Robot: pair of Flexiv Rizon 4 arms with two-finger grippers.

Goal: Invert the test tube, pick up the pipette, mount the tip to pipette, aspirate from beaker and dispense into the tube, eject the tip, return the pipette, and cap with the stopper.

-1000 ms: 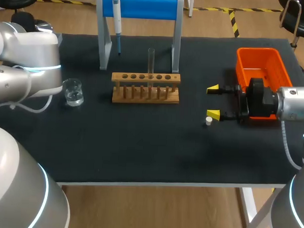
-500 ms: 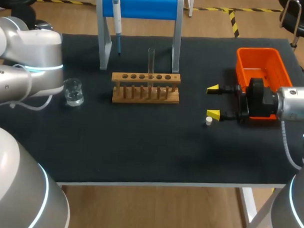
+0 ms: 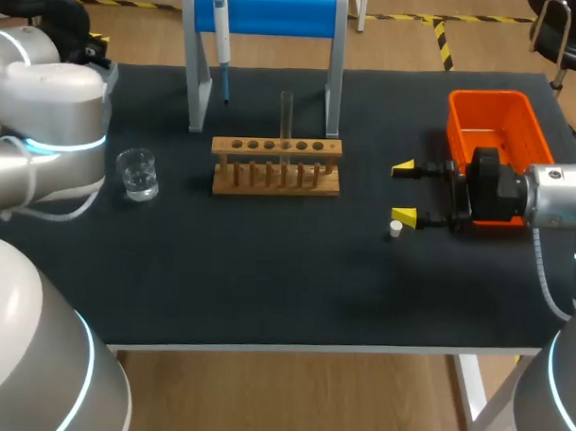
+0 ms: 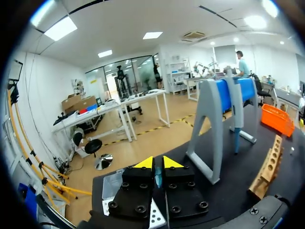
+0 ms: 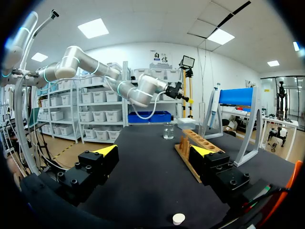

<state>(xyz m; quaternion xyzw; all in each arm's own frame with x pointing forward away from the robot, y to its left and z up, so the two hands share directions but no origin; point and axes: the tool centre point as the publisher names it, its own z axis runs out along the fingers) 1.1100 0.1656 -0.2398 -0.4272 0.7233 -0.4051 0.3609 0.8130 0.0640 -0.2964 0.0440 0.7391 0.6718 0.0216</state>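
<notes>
A clear test tube (image 3: 286, 114) stands upright in the wooden rack (image 3: 276, 165). The pipette (image 3: 220, 33) hangs on the blue-barred stand (image 3: 267, 14) behind the rack; the left wrist view has it as pipette (image 4: 236, 125) on the stand (image 4: 213, 125). The small white stopper (image 3: 395, 229) lies on the mat just beside the near fingertip of my right gripper (image 3: 402, 192), which is open and level above the mat. In the right wrist view the stopper (image 5: 178, 218) lies under the open right gripper (image 5: 155, 150), off its centre line. My left gripper (image 4: 155, 163) is closed on a small pale blue thing, by the far left corner.
A glass beaker (image 3: 138, 172) with clear liquid stands left of the rack. An orange bin (image 3: 500, 117) sits at the back right, right behind my right wrist. The black mat (image 3: 267, 272) covers the table; the rack (image 5: 189, 145) is ahead of the right gripper.
My left arm has drawn back toward the far left corner, away from the beaker. The right arm and the stopper have stayed put.
</notes>
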